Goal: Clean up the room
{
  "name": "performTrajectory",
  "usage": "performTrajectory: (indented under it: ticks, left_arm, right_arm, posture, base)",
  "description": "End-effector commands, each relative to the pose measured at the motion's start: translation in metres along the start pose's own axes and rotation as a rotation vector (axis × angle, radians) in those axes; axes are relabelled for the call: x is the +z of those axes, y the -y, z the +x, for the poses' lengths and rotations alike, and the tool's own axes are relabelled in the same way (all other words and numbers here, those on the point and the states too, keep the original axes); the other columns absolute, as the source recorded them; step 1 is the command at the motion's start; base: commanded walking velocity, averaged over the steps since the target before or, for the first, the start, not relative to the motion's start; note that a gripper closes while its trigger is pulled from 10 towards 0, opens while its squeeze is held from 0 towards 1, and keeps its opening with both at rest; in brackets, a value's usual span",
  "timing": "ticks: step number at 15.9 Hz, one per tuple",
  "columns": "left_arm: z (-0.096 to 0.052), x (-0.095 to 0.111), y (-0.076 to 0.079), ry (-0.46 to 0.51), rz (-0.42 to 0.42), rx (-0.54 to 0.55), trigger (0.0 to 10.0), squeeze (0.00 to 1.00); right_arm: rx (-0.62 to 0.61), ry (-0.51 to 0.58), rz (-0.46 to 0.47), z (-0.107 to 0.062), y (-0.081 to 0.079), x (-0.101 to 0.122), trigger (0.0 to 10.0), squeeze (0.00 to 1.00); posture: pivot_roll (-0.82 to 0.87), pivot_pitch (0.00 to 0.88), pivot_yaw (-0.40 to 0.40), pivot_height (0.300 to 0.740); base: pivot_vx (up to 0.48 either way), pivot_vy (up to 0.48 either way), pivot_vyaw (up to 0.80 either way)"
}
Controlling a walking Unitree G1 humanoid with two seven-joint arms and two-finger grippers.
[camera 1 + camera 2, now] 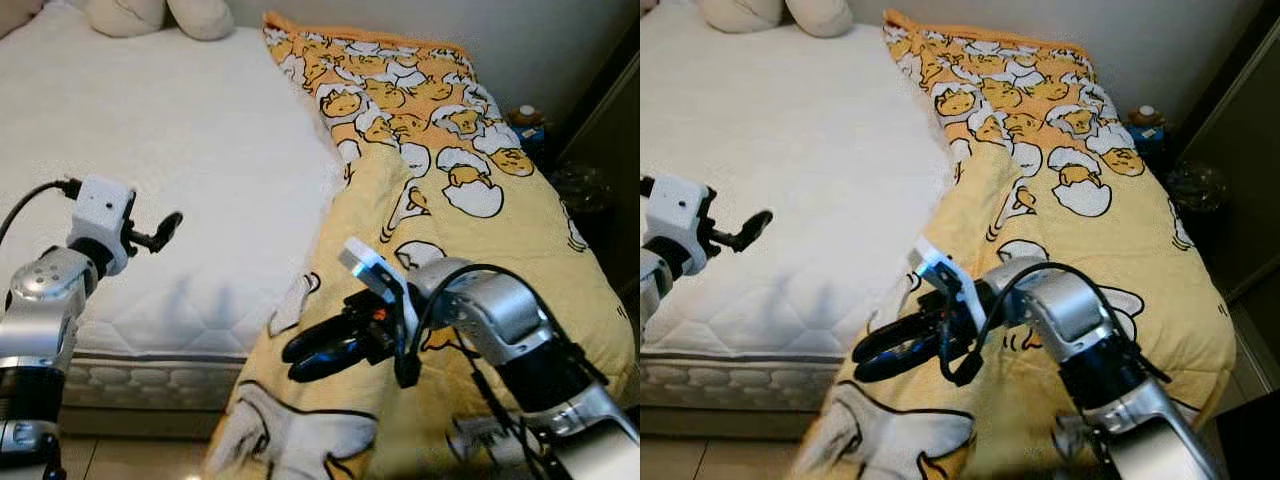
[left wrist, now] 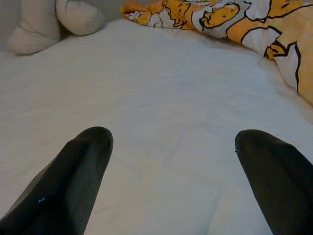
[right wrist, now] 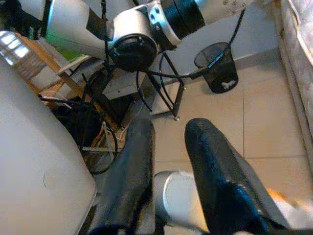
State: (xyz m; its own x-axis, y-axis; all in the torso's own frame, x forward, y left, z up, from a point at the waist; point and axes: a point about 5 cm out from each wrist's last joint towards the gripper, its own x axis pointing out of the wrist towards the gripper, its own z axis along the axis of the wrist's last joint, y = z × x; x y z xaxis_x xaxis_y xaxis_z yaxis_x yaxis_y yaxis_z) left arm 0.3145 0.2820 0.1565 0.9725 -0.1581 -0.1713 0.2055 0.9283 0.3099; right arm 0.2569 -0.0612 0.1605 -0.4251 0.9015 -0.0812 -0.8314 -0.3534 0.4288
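Though hanging right over the near hem, right gripper (image 1: 293, 361) points across toward the robot's left, fingers (image 3: 210, 161) only narrowly parted and closed on nothing; wrist view looks back past them to tiled floor and a black mesh wastebasket (image 3: 217, 66), not down onto cloth. Just below and beyond those fingertips, yellow egg-print blanket (image 1: 470, 200), bunched along the robot's right half of the bed, near end spilling over the foot edge toward the floor. Long axis running from that draped hem straight away to the head of the bed, so roughly square to the way the right fingers point. Inner edge folded back along the middle, baring white mattress (image 1: 180, 150) on the left. Over that bare mattress near its front edge, left gripper (image 1: 165, 228), fingers (image 2: 73, 171) spread wide and empty, well apart from the blanket's fold. Farthest back, pale cushions (image 1: 160, 15) at the head end. Probably a job for the right arm, being nearer: turn the wrist down and take the hem directly beneath.
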Motion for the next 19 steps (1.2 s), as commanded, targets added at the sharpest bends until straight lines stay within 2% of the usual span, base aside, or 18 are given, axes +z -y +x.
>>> performTrajectory:
  ticks: [1, 2, 3, 4, 5, 6, 7, 8, 9, 10, 12, 13, 14, 15, 16, 17, 19]
  left_arm:
    - [0.004, 0.002, 0.002, 0.003, 0.013, -0.022, 10.0, 0.0]
    - [0.005, 0.001, 0.005, -0.004, 0.008, -0.035, 10.0, 0.0]
    - [0.01, -0.005, 0.022, -0.026, -0.057, -0.077, 10.0, 0.0]
    - [0.012, -0.008, 0.031, -0.033, -0.087, -0.099, 10.0, 0.0]
    - [0.014, -0.013, 0.047, -0.037, -0.138, -0.127, 10.0, 0.0]
    - [0.015, -0.017, 0.066, -0.03, -0.205, -0.163, 10.0, 0.0]
    - [0.014, -0.02, 0.082, -0.016, -0.294, -0.167, 10.0, 1.0]
    - [0.013, -0.02, 0.092, 0.008, -0.364, -0.125, 10.0, 1.0]
    - [0.012, -0.021, 0.101, 0.0, -0.408, -0.114, 10.0, 1.0]
    - [0.008, -0.015, 0.113, 0.057, -0.39, -0.104, 10.0, 1.0]
    - [0.003, -0.01, 0.118, 0.099, -0.376, -0.093, 10.0, 1.0]
    - [-0.002, -0.01, 0.122, 0.111, -0.394, -0.083, 10.0, 1.0]
    - [-0.008, -0.012, 0.127, 0.097, -0.347, -0.109, 10.0, 0.87]
    - [-0.011, -0.014, 0.131, 0.072, -0.299, -0.125, 10.0, 0.0]
    - [-0.012, -0.015, 0.132, 0.064, -0.292, -0.126, 10.0, 0.0]
    - [-0.013, -0.014, 0.13, 0.074, -0.32, -0.102, 10.0, 0.0]
    - [-0.014, -0.011, 0.13, 0.094, -0.318, -0.1, 10.0, 0.0]
  right_arm:
    - [-0.051, 0.004, -0.055, -0.009, 0.002, 0.007, 10.0, 1.0]
    - [-0.132, -0.001, -0.087, -0.012, 0.008, 0.006, 10.0, 1.0]
    - [-0.412, 0.001, -0.189, -0.029, 0.025, -0.001, 10.0, 0.0]
    - [-0.51, -0.003, -0.21, -0.037, 0.03, -0.007, 10.0, 0.0]
    - [-0.664, 0.013, -0.203, -0.05, 0.034, -0.019, 10.0, 0.0]
    - [-0.874, 0.052, -0.174, -0.066, 0.038, -0.032, 10.0, 0.0]
    - [-1.105, 0.126, -0.147, -0.083, 0.039, -0.042, 10.0, 0.0]
    - [-1.298, 0.2, -0.145, -0.097, 0.036, -0.05, 10.0, 0.0]
    - [-1.438, 0.228, -0.109, -0.107, 0.03, -0.062, 10.0, 0.0]
    - [-1.573, 0.27, -0.109, -0.113, 0.018, -0.075, 10.0, 0.0]
    - [-1.677, 0.284, -0.125, -0.114, 0.009, -0.088, 10.0, 0.0]
    - [-1.735, 0.29, -0.064, -0.113, 0.006, -0.102, 10.0, 0.0]
    - [-1.773, 0.309, -0.012, -0.111, 0.004, -0.111, 10.0, 0.0]
    - [-1.783, 0.308, -0.02, -0.107, 0.003, -0.113, 10.0, 0.0]
    - [-1.785, 0.305, -0.028, -0.105, 0.002, -0.113, 10.0, 0.0]
    - [-1.787, 0.365, 0.023, -0.1, 0.003, -0.116, 10.0, 0.0]
    - [-1.767, 0.34, 0.003, -0.096, 0.004, -0.115, 10.0, 0.0]
  posture:
    - [0.03, 0.0, -0.043, 0.74]
    - [0.03, 0.0, -0.042, 0.74]
    - [0.03, 0.0, -0.047, 0.74]
    - [0.03, 0.0, -0.046, 0.74]
    - [0.02, 0.0, -0.043, 0.74]
    - [0.01, 0.0, -0.035, 0.74]
    - [0.0, 0.0, -0.028, 0.74]
    - [-0.02, 0.0, -0.02, 0.74]
    - [-0.03, 0.0, -0.009, 0.74]
    - [-0.04, 0.0, 0.002, 0.74]
    - [-0.04, 0.0, 0.005, 0.74]
    - [-0.05, 0.0, 0.002, 0.74]
    - [-0.04, 0.0, -0.004, 0.74]
    - [-0.04, 0.0, -0.009, 0.74]
    - [-0.04, 0.0, -0.009, 0.74]
    - [-0.03, 0.0, -0.017, 0.74]
    - [-0.03, 0.0, -0.023, 0.74]
  base:
    - [0.0, 0.0, 0.0]
    - [0.0, 0.0, 0.0]
    - [0.0, 0.0, 0.0]
    - [0.0, 0.0, 0.0]
    - [0.0, 0.0, 0.0]
    - [0.0, 0.0, 0.0]
    - [0.0, 0.0, 0.0]
    - [0.0, 0.0, 0.0]
    - [0.0, 0.0, 0.0]
    - [0.0, 0.0, 0.0]
    - [0.0, 0.0, 0.0]
    - [0.0, -0.251, 0.0]
    - [0.0, -0.27, 0.0]
    - [0.0, 0.0, 0.0]
    - [0.0, 0.0, 0.0]
    - [0.0, 0.48, -0.8]
    - [0.0, 0.48, -0.8]
